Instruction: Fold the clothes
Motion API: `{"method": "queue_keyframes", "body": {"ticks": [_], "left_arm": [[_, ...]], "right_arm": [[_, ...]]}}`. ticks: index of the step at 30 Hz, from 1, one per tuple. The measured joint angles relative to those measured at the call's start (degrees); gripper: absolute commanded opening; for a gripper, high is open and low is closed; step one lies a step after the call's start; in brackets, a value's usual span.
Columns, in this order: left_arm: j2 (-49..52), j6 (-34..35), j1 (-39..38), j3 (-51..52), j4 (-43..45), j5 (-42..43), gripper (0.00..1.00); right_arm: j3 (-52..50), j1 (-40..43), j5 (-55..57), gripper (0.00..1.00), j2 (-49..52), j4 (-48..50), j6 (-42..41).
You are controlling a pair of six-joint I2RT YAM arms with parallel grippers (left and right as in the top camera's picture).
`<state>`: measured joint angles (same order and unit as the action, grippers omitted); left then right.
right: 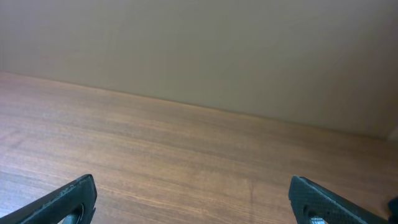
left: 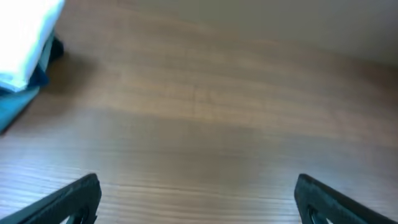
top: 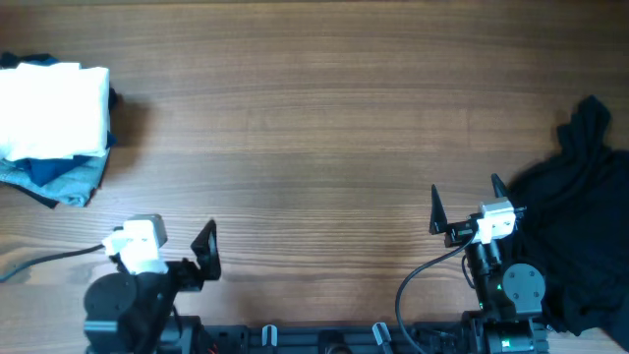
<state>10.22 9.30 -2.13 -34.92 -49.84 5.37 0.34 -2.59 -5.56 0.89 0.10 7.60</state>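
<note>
A folded white garment [top: 54, 108] lies on top of blue and denim garments [top: 61, 179] at the far left of the table; the pile also shows in the left wrist view [left: 25, 43]. A crumpled black garment [top: 580, 211] lies at the right edge. My left gripper [top: 192, 258] is open and empty near the front edge, well right of the pile; its fingers show in the left wrist view [left: 199, 199]. My right gripper [top: 465, 205] is open and empty, just left of the black garment; its fingers show in the right wrist view [right: 193, 199].
The wooden table [top: 314, 118] runs between the two piles. The arm bases and cables stand along the front edge [top: 324, 339]. A plain wall [right: 199, 50] rises beyond the table's far edge.
</note>
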Motion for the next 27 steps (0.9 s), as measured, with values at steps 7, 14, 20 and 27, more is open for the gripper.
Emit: {"method": "queue_keyframes", "body": {"ticks": [7, 14, 20, 27], "left_arm": [[-9.18, 0.00, 0.00, 22.43, 26.29, -0.02, 1.00], [-9.46, 0.00, 0.00, 32.83, 50.10, -2.80, 1.00], [-9.44, 0.00, 0.00, 34.23, 45.64, -3.61, 1.00], [-9.49, 0.00, 0.00, 34.21, 45.62, -3.61, 1.00]], "right_arm": [[0.00, 0.00, 0.00, 1.00, -0.07, -0.02, 0.02], [0.00, 0.00, 0.00, 1.00, -0.11, -0.04, 0.02], [0.00, 0.00, 0.00, 1.00, -0.11, -0.04, 0.00], [0.00, 0.00, 0.00, 1.00, -0.11, -0.04, 0.00]]}}
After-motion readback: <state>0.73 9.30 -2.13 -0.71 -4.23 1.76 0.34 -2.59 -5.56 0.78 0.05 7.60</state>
